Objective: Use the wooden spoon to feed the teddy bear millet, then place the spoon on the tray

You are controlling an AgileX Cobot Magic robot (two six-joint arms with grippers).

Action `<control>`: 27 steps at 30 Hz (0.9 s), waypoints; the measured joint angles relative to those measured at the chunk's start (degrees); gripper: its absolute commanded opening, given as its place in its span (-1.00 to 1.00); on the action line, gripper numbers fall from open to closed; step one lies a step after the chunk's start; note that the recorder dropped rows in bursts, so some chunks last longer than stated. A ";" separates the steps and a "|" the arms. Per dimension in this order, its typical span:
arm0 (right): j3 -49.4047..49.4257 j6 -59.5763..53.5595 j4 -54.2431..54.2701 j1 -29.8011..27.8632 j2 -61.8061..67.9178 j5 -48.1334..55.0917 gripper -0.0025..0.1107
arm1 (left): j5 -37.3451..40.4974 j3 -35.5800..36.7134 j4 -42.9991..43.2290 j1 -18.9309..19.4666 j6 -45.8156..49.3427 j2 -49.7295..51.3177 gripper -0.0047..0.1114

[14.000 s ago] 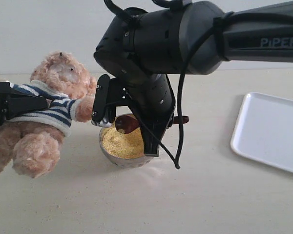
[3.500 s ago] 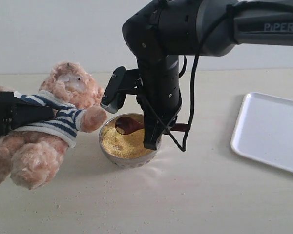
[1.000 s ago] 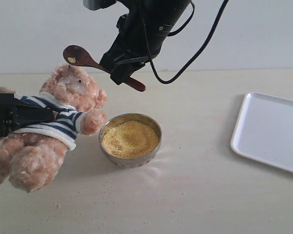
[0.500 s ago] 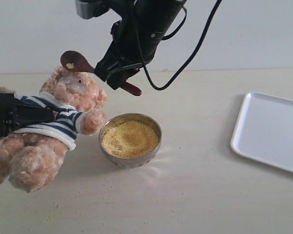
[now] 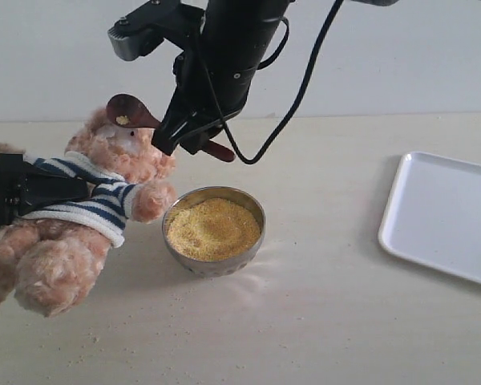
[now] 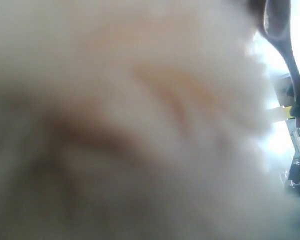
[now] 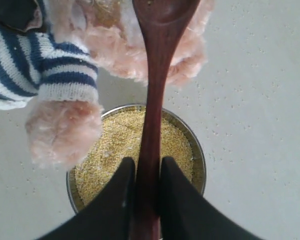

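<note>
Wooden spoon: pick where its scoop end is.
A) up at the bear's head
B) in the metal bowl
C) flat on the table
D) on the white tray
A: the right gripper holds the wooden spoon by its handle, scoop end at the teddy bear's head.

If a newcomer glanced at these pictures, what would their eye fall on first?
The right gripper, high on the left, holds a wooden spoon with a few yellow grains at the head of the teddy bear. Just below, beside the bear's paw, a metal bowl heaped with millet stands mid-table, and a white tray lies far right.
</note>
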 measured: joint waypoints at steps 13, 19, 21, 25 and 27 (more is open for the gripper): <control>0.00 8.92 -21.97 7.95 3.09 -1.77 -0.96 | -0.10 0.00 0.00 0.00 0.00 0.00 -0.83; 0.00 10.35 -24.70 9.89 3.09 -2.26 -0.96 | -0.10 0.00 0.00 0.00 0.10 0.00 -0.83; 0.00 10.71 -26.17 10.31 3.09 -2.26 -0.96 | -0.10 0.00 0.00 0.00 0.10 0.00 -0.83; 0.00 11.93 -28.50 10.43 3.09 -1.77 -0.96 | -0.10 0.00 0.00 0.00 0.10 0.00 -0.83; 0.00 12.09 -28.86 10.43 3.09 -1.41 -0.96 | -0.10 0.00 0.00 0.00 0.10 0.00 -0.83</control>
